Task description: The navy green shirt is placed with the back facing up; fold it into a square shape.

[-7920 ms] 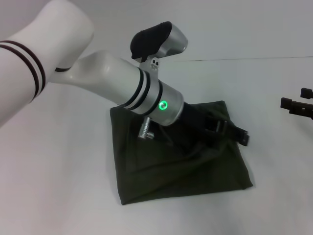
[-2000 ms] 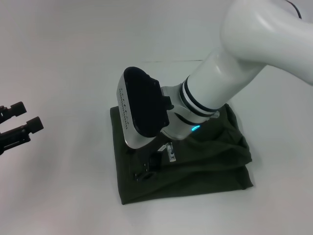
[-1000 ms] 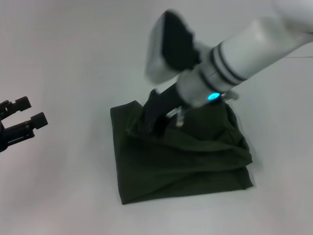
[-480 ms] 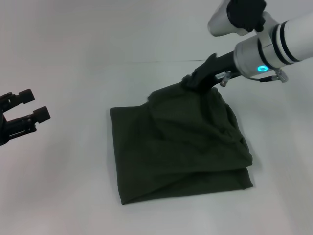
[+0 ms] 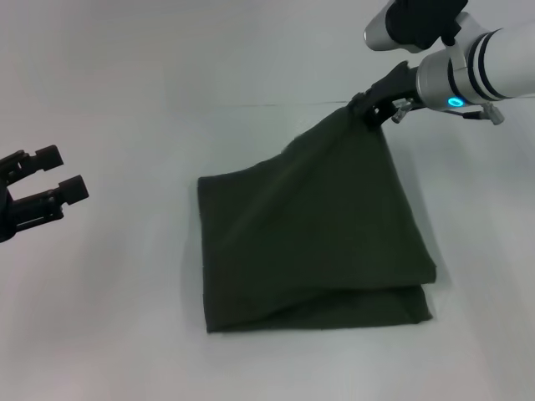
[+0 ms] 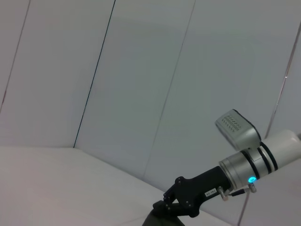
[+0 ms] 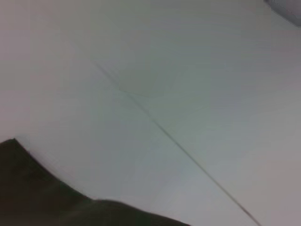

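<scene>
One corner of shirt [image 5: 318,234] pinched in your right gripper [image 5: 361,109], raised off surface [image 5: 117,317]; left gripper [image 5: 57,174] idle aside, fingers parted.

Plain white worktop [image 5: 125,317] fills the head view, matte, no markings. Thin dark seam line [image 5: 276,104] runs across toward 12 o'clock, where worktop meets the pale wall [image 5: 209,42]. Left wrist view shows pale wall panels [image 6: 141,84] split by thin slanted dark joints [image 6: 94,75].

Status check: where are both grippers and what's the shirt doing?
Right gripper shut on the navy green shirt, far corner lifted. Left gripper parked at left, jaws open. Nothing in the way.
</scene>
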